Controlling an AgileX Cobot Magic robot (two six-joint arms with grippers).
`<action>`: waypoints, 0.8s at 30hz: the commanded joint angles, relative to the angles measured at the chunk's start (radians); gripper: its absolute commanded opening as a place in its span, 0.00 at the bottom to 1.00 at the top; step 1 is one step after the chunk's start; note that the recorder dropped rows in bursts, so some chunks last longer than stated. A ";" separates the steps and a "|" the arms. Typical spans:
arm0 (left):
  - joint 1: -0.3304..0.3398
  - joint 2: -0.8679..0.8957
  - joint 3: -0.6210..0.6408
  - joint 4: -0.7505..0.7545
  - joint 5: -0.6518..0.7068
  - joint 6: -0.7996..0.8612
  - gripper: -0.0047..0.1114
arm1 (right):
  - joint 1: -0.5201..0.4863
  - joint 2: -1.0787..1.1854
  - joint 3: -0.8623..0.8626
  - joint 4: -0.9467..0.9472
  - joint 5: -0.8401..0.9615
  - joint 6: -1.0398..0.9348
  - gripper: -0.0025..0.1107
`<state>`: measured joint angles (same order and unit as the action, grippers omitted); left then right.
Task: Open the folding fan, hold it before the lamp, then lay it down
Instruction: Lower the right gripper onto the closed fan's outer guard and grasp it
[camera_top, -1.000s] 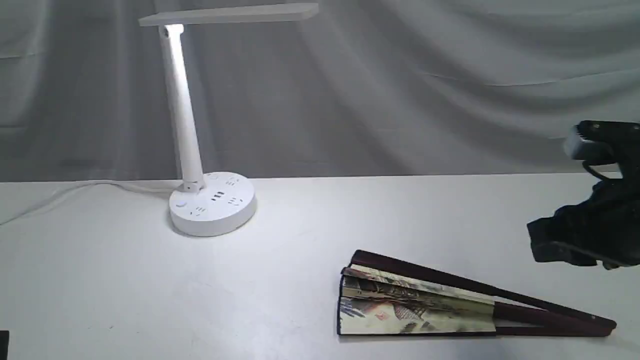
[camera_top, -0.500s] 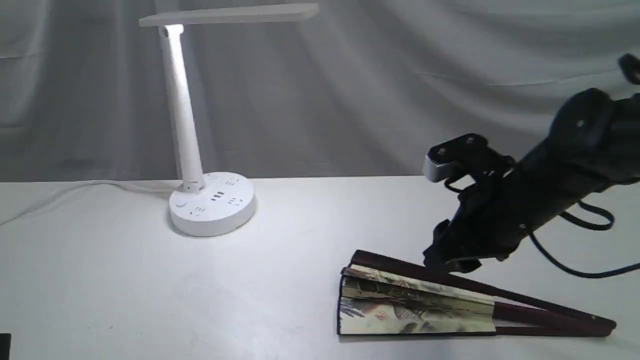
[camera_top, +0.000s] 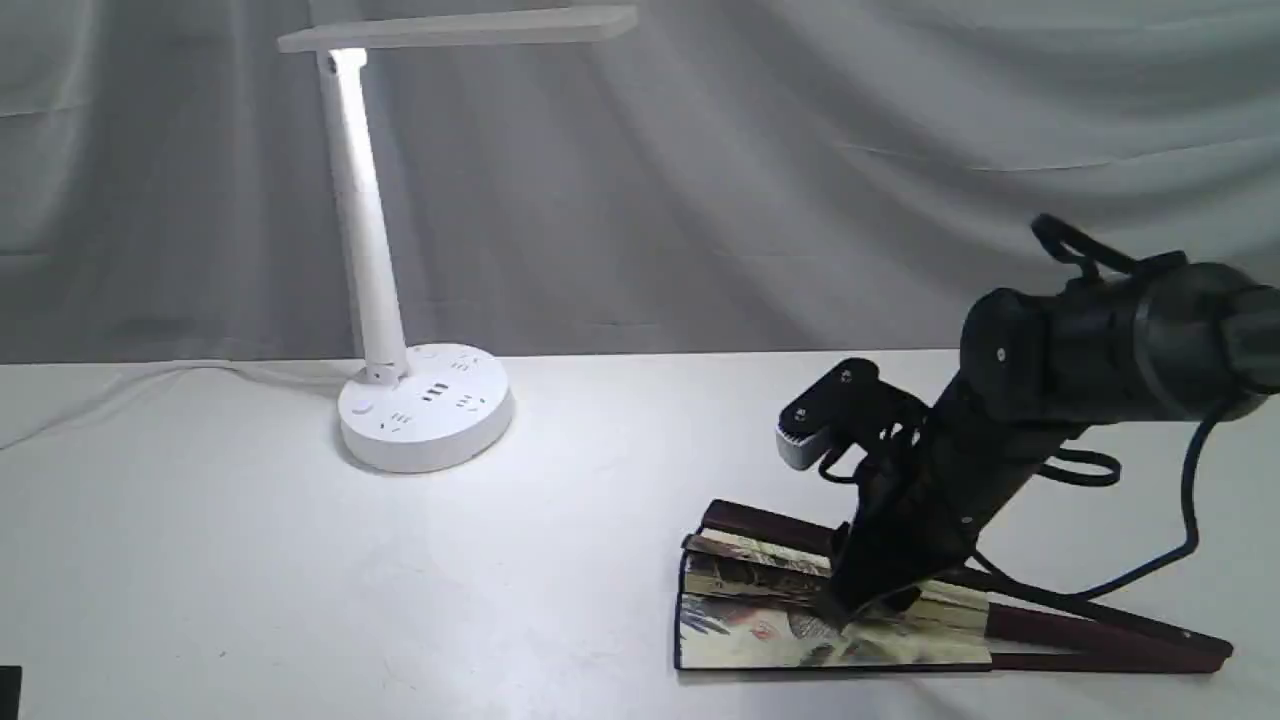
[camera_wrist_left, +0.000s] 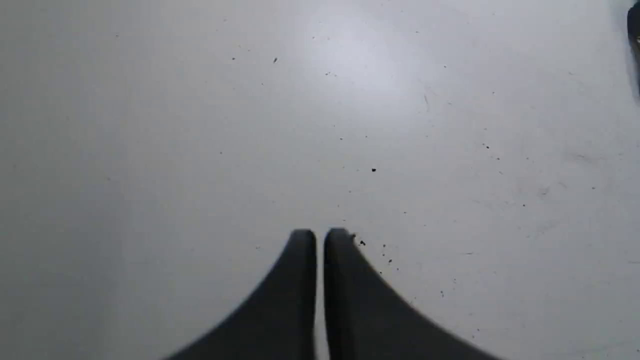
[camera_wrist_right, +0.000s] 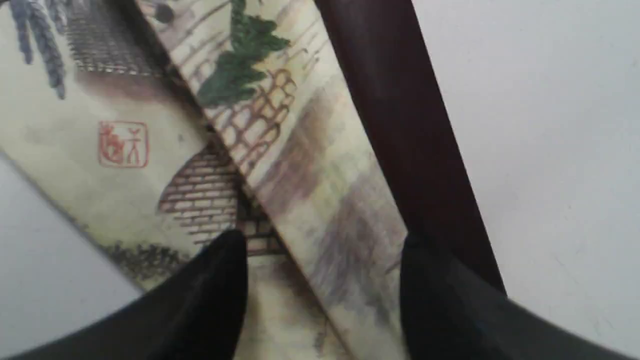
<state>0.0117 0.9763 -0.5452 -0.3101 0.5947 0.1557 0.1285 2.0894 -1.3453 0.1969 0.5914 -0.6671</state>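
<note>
The folding fan lies partly spread on the white table at the front right, its pleated cream paper painted with a village, its maroon guards converging to the right. My right gripper is down on the fan's paper, open, fingers straddling only the painted pleats. In the right wrist view the gripper shows both fingertips apart over the painted fan. The lamp stands lit at the back left. My left gripper is shut above bare table.
The lamp's white cord trails left along the table's back edge. A grey cloth backdrop hangs behind the table. The right arm's black cable loops over the fan's guards.
My right arm has swung in from the right edge and come down leftward onto the fan's paper. The fan and the lamp have not moved.
</note>
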 joint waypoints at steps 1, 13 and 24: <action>-0.006 0.004 -0.008 -0.009 -0.014 0.011 0.06 | 0.001 0.014 -0.008 -0.013 -0.047 0.003 0.45; -0.006 0.004 -0.008 -0.009 -0.018 0.010 0.06 | 0.001 0.047 -0.006 -0.017 -0.028 0.249 0.45; -0.006 0.004 -0.008 -0.009 -0.015 0.010 0.06 | -0.002 0.047 -0.006 -0.328 -0.023 1.022 0.45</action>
<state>0.0117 0.9763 -0.5452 -0.3101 0.5927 0.1583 0.1342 2.1188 -1.3566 -0.0870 0.5291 0.2221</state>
